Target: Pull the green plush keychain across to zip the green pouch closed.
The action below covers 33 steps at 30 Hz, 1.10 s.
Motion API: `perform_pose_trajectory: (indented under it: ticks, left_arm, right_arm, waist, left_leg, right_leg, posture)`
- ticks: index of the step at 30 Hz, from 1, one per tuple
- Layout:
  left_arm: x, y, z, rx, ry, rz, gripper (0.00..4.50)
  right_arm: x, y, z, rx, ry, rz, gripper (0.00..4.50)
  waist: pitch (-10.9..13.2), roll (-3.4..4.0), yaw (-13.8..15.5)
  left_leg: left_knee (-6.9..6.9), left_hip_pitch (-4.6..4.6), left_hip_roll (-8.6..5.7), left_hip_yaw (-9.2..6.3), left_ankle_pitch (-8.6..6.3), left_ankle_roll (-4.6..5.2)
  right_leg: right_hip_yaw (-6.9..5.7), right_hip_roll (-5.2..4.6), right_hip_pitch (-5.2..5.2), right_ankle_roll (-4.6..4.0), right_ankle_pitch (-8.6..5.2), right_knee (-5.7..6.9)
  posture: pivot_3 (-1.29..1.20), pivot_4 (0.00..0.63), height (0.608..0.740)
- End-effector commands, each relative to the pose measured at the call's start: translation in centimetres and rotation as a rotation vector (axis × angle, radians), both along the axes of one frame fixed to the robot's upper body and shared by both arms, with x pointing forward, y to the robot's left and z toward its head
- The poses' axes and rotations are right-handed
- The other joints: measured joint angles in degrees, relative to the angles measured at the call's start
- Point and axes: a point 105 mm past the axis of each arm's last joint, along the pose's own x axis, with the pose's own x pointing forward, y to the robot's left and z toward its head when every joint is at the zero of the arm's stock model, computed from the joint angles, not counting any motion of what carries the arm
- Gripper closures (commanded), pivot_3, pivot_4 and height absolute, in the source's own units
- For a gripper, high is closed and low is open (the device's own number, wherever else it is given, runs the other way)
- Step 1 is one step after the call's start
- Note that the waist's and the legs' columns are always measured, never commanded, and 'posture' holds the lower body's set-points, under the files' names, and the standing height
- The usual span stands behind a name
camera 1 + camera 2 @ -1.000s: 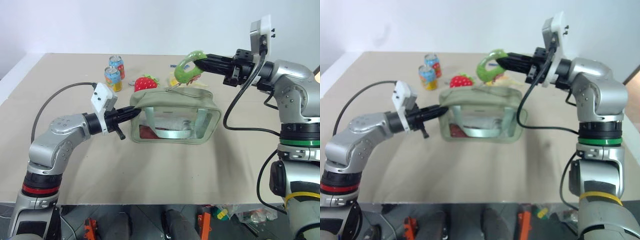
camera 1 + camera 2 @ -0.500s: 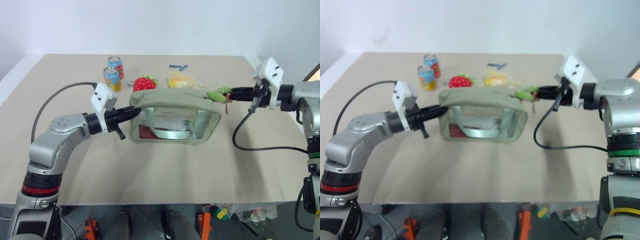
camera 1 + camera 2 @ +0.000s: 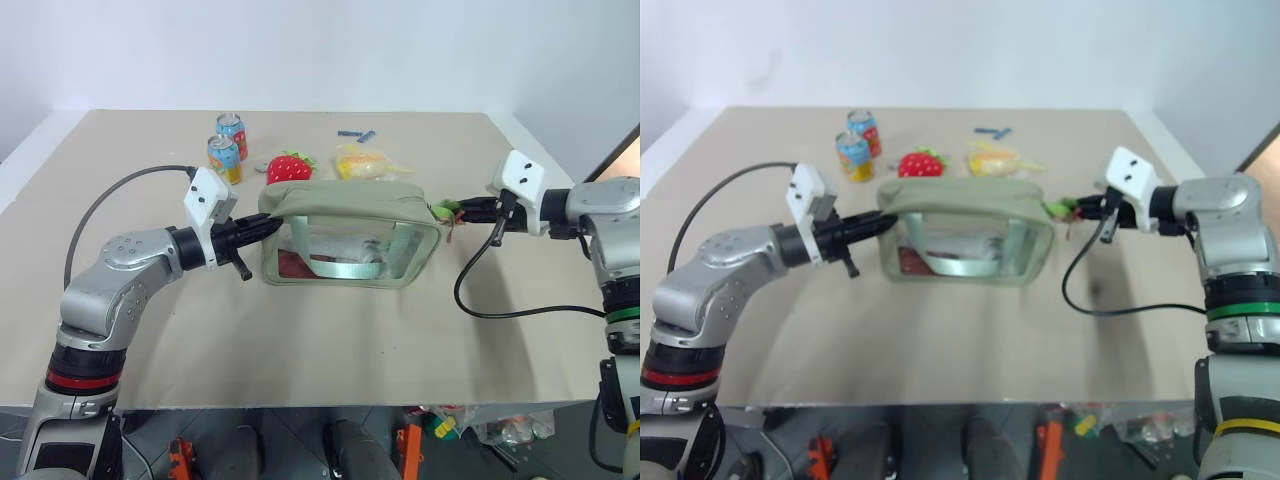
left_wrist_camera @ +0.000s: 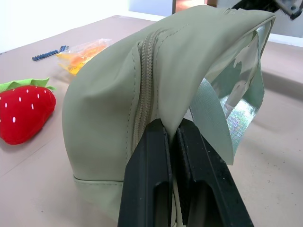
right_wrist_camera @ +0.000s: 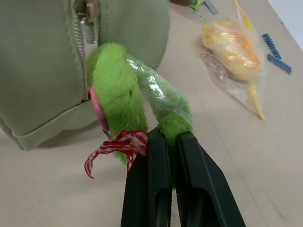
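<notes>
Right wrist view: fuzzy keychain [image 5: 124, 92], gingham ribbon, pinched by right gripper [image 5: 171, 138] at zipper's end. Soft sage pouch [image 3: 350, 235] mid-table, clear window; left gripper [image 4: 171, 135] clamping fabric corner at 9 o'clock. Crinkly packet [image 3: 366, 162] at 12.

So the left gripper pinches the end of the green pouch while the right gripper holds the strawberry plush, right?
Not quite. The right gripper holds the green plush keychain, as the right wrist view shows. The strawberry plush lies untouched behind the green pouch; the left gripper does pinch its end.
</notes>
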Motion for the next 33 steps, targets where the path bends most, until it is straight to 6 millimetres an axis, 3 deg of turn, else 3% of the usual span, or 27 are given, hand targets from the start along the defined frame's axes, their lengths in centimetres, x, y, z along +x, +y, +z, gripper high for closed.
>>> perform_pose_trajectory:
  ticks: [1,8,15,17,18,25,29,33]
  left_arm:
    - [-0.1,0.1,0.8,0.003,-0.045,0.013,4.50]
    - [0.1,0.2,1.1,-0.013,-0.042,0.022,4.50]
    - [-0.1,0.4,1.2,-0.025,-0.019,0.010,4.50]
    - [0.0,0.5,1.5,-0.038,-0.005,0.014,4.50]
    - [0.0,0.6,1.6,-0.040,-0.003,0.017,3.74]
    - [0.1,0.7,2.4,-0.040,-0.005,0.008,1.41]
    - [0.3,0.3,2.6,-0.042,-0.010,-0.007,0.06]
    - [0.3,0.2,2.9,-0.049,-0.016,-0.013,0.02]
  right_arm:
    - [0.1,0.6,-1.5,-0.049,0.004,0.015,4.47]
    - [0.6,1.7,-2.1,-0.025,-0.022,0.022,4.47]
    - [0.3,1.3,0.1,0.108,0.000,0.002,4.47]
    - [-0.2,1.3,1.4,0.178,0.021,0.003,3.84]
    - [-0.6,1.4,2.0,0.208,0.034,0.012,3.63]
    - [-3.4,1.8,6.5,0.428,0.060,0.060,1.21]
    - [-4.2,1.4,7.4,0.485,0.043,0.039,0.00]
    - [-5.0,1.0,7.8,0.547,0.054,0.024,0.00]
  waist:
    - [0.00,0.00,-0.01]
    - [0.00,0.00,-0.01]
    - [0.00,0.00,-0.02]
    - [0.00,0.00,-0.02]
    - [0.00,0.01,-0.01]
    - [0.01,0.01,-0.05]
    - [0.01,0.01,0.01]
    - [0.01,0.01,0.02]
  left_leg:
    - [0.00,0.00,0.00,0.00,0.00,0.00]
    - [0.00,0.00,0.00,0.02,0.01,-0.01]
    - [0.01,0.01,0.00,0.02,0.02,-0.01]
    - [0.00,0.01,0.00,0.02,0.02,-0.01]
    - [0.00,0.01,0.00,0.02,0.02,-0.01]
    - [-0.02,-0.02,0.00,-0.01,0.02,-0.01]
    - [0.00,-0.01,0.00,-0.03,0.03,0.01]
    - [0.03,-0.02,-0.02,0.01,0.03,0.01]
  right_leg:
    - [0.01,0.00,0.00,0.01,0.00,0.00]
    - [0.05,0.00,-0.01,0.02,0.03,0.00]
    - [0.05,0.00,0.00,0.01,0.05,0.00]
    - [0.06,0.00,-0.01,0.01,0.05,0.00]
    - [0.06,0.00,-0.01,0.01,0.05,0.00]
    - [0.03,0.01,-0.02,0.01,0.03,0.00]
    - [-0.01,0.02,0.00,0.02,0.04,0.01]
    - [0.04,0.00,0.00,0.05,0.06,0.00]
  posture:
    - [0.00,0.150,0.740]
    - [0.00,0.150,0.740]
    - [0.00,0.150,0.740]
    - [0.00,0.150,0.740]
    - [0.00,0.150,0.740]
    - [0.00,0.150,0.740]
    - [0.00,0.150,0.740]
    - [0.00,0.150,0.740]
